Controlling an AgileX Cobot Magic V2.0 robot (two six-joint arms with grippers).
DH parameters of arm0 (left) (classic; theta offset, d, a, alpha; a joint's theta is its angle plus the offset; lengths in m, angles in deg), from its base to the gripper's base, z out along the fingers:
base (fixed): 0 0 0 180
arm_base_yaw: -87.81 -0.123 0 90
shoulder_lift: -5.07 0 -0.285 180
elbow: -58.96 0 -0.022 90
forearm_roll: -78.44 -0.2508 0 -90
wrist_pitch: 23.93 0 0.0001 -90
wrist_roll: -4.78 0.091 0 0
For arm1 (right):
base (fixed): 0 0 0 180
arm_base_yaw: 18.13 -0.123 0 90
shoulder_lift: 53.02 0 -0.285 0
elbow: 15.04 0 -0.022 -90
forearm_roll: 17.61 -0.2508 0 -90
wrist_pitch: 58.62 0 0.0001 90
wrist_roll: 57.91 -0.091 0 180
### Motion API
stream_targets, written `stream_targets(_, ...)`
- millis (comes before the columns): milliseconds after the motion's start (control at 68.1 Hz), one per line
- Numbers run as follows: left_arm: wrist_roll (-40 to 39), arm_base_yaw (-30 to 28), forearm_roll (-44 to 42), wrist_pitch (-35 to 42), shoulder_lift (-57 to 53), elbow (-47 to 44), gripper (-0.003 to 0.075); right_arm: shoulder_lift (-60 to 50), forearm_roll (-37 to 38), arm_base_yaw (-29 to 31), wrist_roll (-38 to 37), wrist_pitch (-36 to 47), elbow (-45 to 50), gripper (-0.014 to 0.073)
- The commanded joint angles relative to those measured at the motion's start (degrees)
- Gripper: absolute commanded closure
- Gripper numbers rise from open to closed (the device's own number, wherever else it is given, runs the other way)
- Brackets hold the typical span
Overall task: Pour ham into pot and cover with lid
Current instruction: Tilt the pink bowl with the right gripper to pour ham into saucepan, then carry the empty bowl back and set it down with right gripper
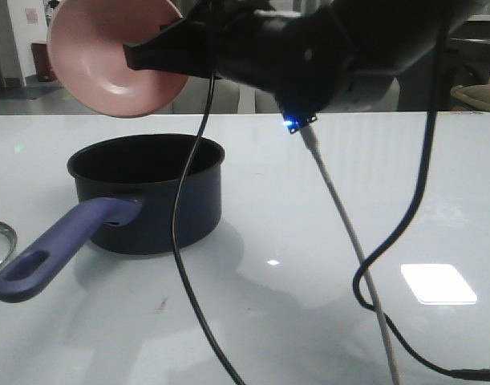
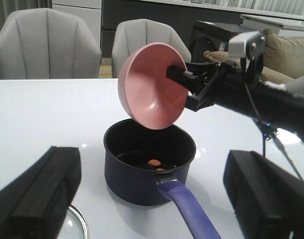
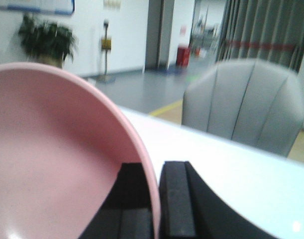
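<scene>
Table (image 1: 325, 160): white, glossy, flat; bare surface lies open on the far side of the pot from the lid.

Pot (image 1: 148, 192): dark navy, round, black matte inside, directly below the right jaws; long purple-blue handle (image 1: 56, 245) with a hole.

Bowl (image 2: 152, 84): pink, smooth, round, tipped steeply over the pot, mouth facing sideways.

Right gripper (image 3: 154, 199): black, blocky; jaws closed narrow on the bowl's rim, one pad inside, one outside.

Left gripper (image 2: 152, 199): black pads (image 2: 35, 194) spread wide, holding nothing; the pot's handle lies between them.

Lid (image 1: 0, 241): clear glass, metal rim, only an edge visible, just beside the handle's end.

Ham (image 2: 154, 163): small flat orange pieces on the pot's floor, below the bowl.

Cables (image 1: 365, 265): black and grey, hanging from the right arm, trailing on the table.
</scene>
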Motion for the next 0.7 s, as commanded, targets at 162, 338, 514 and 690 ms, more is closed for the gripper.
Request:
stream_targets(162,0.0,0.5,0.7,4.5,0.6,1.6,0.0104,-16.3,-2.7,3.1,-1.2,-27.7,-1.4,0.0456)
stream_targets(338,0.0,0.5,0.7,4.5,0.6,1.6,0.0104,-22.7,-2.7,9.4,-1.2,-44.5,-1.4,0.0456)
stream_targets(514,0.0,0.5,0.7,4.5,0.6,1.6,0.0104,-25.1,-2.8,17.4,-1.3,-57.3,-1.4,0.0456)
stream_targets(690,0.0,0.5,0.7,4.5,0.6,1.6,0.0104,-24.8,-4.4,24.8,-1.4,-69.3,-1.4,0.0456)
